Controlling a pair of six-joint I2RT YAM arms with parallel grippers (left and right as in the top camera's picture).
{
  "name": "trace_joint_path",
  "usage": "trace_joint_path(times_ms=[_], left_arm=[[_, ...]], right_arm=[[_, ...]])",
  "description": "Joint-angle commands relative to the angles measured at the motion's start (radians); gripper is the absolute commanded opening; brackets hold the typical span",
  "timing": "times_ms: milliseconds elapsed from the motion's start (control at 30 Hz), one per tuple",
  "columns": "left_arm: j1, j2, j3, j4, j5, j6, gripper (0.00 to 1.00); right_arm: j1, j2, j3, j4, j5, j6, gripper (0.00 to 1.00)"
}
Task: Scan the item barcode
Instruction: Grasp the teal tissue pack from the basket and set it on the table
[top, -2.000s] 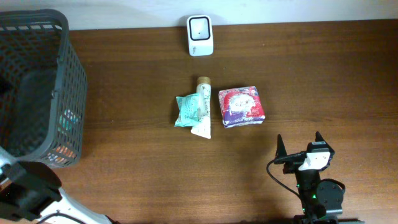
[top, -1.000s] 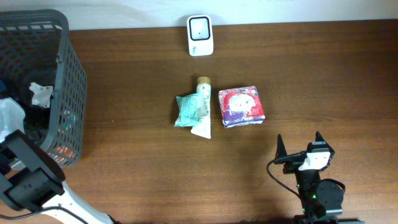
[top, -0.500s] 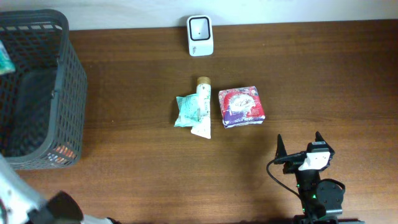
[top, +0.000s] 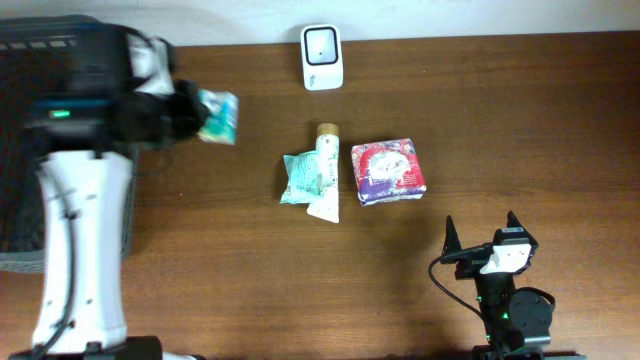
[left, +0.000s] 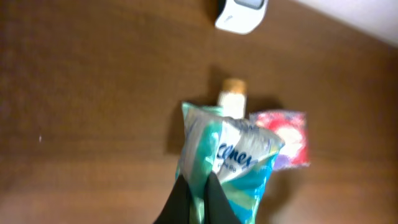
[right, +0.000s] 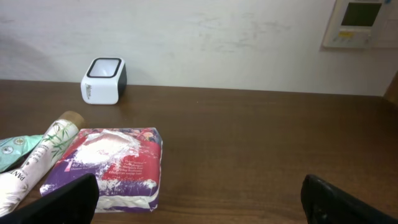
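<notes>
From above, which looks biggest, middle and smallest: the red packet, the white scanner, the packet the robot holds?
Largest: red packet.
Next: white scanner.
Smallest-looking: held teal packet, but the left gripper hides part and it hangs nearer the camera, so unsure.

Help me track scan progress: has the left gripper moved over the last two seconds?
Yes. The left gripper, jaws shut on a teal packet, has swung right, out past the basket and over the table toward the scanner.

overhead: straight down, far above desk (top: 500, 120) | left wrist: high, tilted down toward scanner (left: 241, 14), blurred | right wrist: low at desk level, facing scanner | shared: scanner, red pack (right: 112, 165)
</notes>
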Motion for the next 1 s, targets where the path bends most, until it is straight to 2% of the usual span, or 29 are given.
trace_joint_path(times_ms=[0,67,200,300,367,400,433,467,567,600,733,767,800,867,967], left_arm=[[-0.119,0.002,-0.201,0.150,-0.233,0.006,0.00],[-0.164,0.004,-0.333,0.280,-0.285,-0.071,0.00],[-0.205,0.030,-0.575,0.573,-0.303,-0.087,0.00],[-0.205,0.108,-0.668,0.698,-0.305,-0.087,0.00],[-0.205,0.174,-0.674,0.717,-0.305,-0.087,0.00],[-0.205,0.209,-0.674,0.720,-0.302,-0.087,0.05],[-0.205,0.227,-0.674,0.721,-0.302,-0.087,0.25],[-0.205,0.235,-0.674,0.723,-0.302,-0.087,0.40],[-0.202,0.215,-0.636,0.715,-0.261,-0.079,0.54],[-0.200,0.198,-0.611,0.708,-0.230,-0.055,0.63],[-0.187,0.046,-0.375,0.562,-0.198,-0.010,0.66],[-0.176,0.003,-0.309,0.531,-0.198,-0.009,0.68],[-0.153,-0.056,-0.223,0.506,-0.198,0.035,0.74],[-0.103,-0.131,-0.119,0.488,-0.226,0.114,0.80],[0.028,-0.244,-0.023,0.467,-0.505,0.121,0.88]], right_arm=[[-0.007,-0.008,-0.008,-0.004,0.009,0.004,0.99],[-0.007,-0.008,-0.008,-0.004,0.009,0.004,0.99],[-0.007,-0.008,-0.008,-0.004,0.009,0.004,0.99],[-0.007,-0.008,-0.008,-0.004,0.009,0.004,0.99],[-0.007,-0.008,-0.008,-0.004,0.009,0.004,0.99],[-0.007,-0.008,-0.008,-0.004,0.009,0.004,0.99],[-0.007,-0.008,-0.008,-0.004,0.009,0.004,0.99],[-0.007,-0.008,-0.008,-0.004,0.009,0.004,0.99],[-0.007,-0.008,-0.008,-0.004,0.009,0.004,0.99],[-0.007,-0.008,-0.008,-0.004,0.009,0.004,0.99],[-0.007,-0.008,-0.008,-0.004,0.009,0.004,0.99],[-0.007,-0.008,-0.008,-0.004,0.009,0.004,0.99],[-0.007,-0.008,-0.008,-0.004,0.009,0.004,0.99],[-0.007,-0.008,-0.008,-0.004,0.009,0.004,0.99],[-0.007,-0.008,-0.008,-0.004,0.009,0.004,0.99]])
